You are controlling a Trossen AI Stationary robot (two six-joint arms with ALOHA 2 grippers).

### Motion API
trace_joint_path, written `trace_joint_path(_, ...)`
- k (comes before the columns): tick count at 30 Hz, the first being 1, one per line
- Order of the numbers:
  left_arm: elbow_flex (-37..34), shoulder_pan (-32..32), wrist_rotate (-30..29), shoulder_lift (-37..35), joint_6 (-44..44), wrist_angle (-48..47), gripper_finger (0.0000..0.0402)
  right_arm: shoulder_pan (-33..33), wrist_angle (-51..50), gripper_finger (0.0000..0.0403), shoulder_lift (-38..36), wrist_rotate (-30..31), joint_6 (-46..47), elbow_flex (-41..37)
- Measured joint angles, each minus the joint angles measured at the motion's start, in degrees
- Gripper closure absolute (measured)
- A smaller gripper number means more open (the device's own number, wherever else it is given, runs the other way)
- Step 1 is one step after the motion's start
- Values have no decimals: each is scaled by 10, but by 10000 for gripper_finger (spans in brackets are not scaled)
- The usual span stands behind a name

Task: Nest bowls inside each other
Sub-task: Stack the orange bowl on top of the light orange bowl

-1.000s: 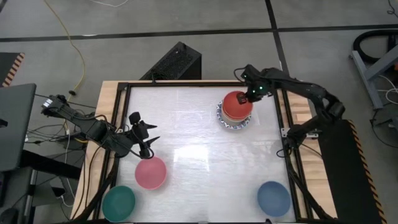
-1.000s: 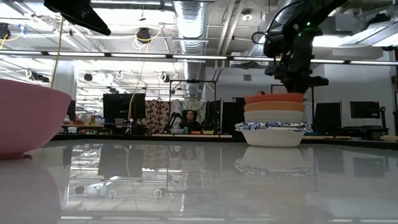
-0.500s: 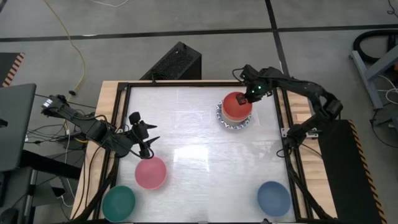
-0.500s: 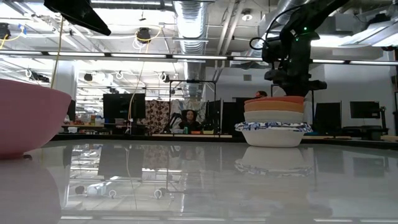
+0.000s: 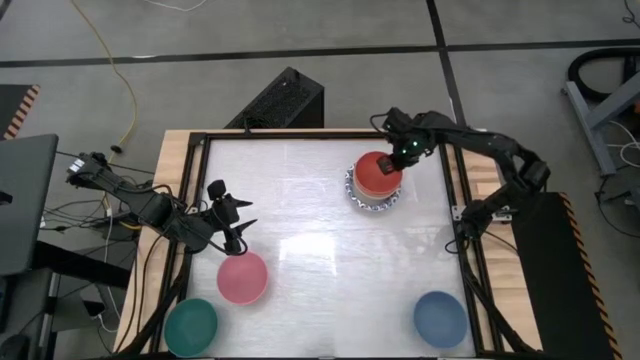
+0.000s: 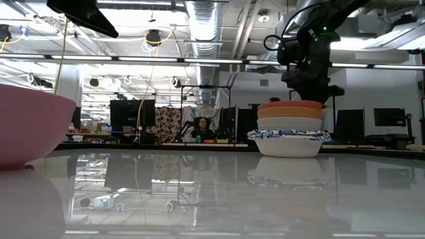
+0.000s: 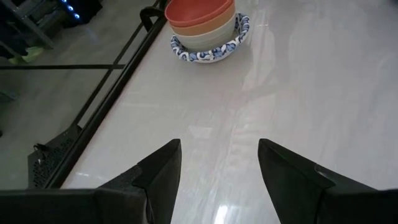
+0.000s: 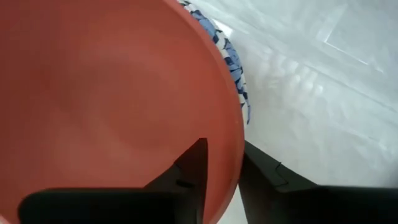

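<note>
Stack [image 5: 376, 183]: upright, near table's [image 5: 320, 230] far right edge.
Right gripper [image 5: 391, 165]: jaws straddled red bowl's [image 5: 374, 173] rim, parted.
Left gripper [image 5: 238, 225]: jaws spread, over bare tabletop.

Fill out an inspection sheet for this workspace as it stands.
Surface: glossy white tabletop in a black frame.
Job's things: nested stack, red round bowl topmost, blue-patterned white bowl at the base; loose pink round bowl, green round bowl, blue round bowl.
Clutter: nothing seen.
Grippers: right pincer straddles the red bowl's rim, fingers apart; left pincer open, high over bare tabletop.
Cables: yellow cable on the floor.
Surroundings: seated person far behind.
</note>
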Motion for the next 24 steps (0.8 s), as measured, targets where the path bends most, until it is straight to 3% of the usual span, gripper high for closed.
trace_joint_path(6,0,0,0,0,0,0,198,1,0,275,-4,0,-10,0)
trace_joint_path(16,0,0,-1,0,0,-6,198,1,4,275,-71,8,-13,0)
trace_joint_path(24,0,0,-3,0,-5,-8,198,23,7,280,-119,85,6,0)
